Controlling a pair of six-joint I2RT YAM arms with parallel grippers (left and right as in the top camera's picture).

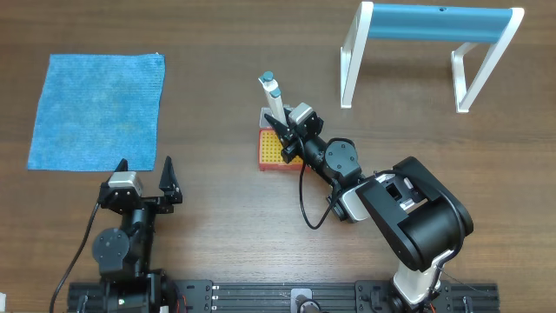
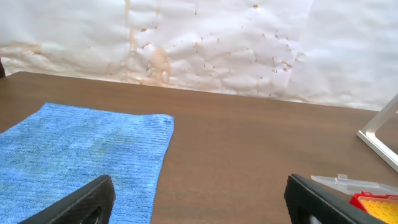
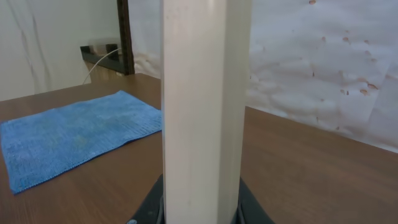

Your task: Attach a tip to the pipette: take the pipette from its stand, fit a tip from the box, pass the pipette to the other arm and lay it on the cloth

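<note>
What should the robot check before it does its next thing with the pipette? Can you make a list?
1. Pipette taken off the stand: ok.
2. Right gripper shut firmly on the pipette: ok, going by the right wrist view.
3. Pipette lined up over a tip in the tip box: cannot tell, its lower end is hidden.
4. Tip already fitted: cannot tell.
5. Left gripper open and ready for the handover: ok.
6. Cloth lying flat: ok.
</note>
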